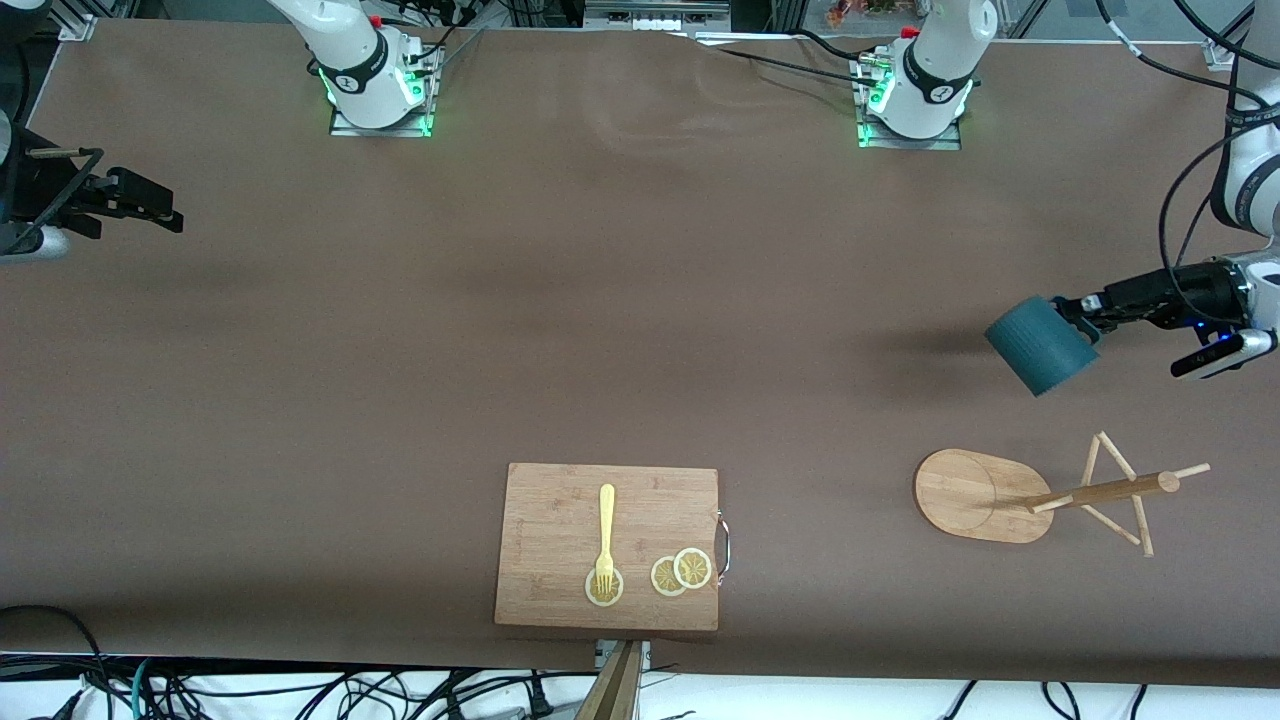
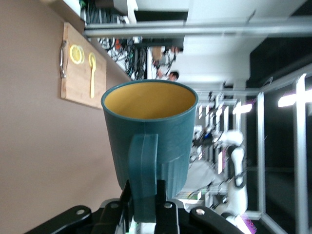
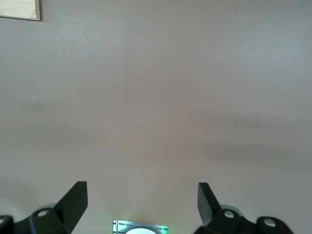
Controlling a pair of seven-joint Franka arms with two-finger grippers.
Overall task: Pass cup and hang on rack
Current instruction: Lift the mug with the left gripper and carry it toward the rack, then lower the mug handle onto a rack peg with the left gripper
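Note:
The dark teal cup [image 1: 1040, 347] with a yellow-ochre inside hangs in the air at the left arm's end of the table. My left gripper [image 1: 1075, 318] is shut on its handle. In the left wrist view the cup [image 2: 148, 126] fills the middle, mouth away from the gripper [image 2: 145, 195], with the handle between the fingers. The light wooden rack [image 1: 975, 495] stands on the table nearer to the front camera than the spot under the cup; its pole and pegs [image 1: 1100, 492] are bare. My right gripper [image 1: 165, 210] waits open and empty at the right arm's end; it also shows in the right wrist view [image 3: 142, 195].
A bamboo cutting board [image 1: 560, 520] lies near the table's front edge at the middle, with a yellow fork [image 1: 605, 535] and lemon slices [image 1: 680, 572] on it. The board also shows in the left wrist view [image 2: 80, 73].

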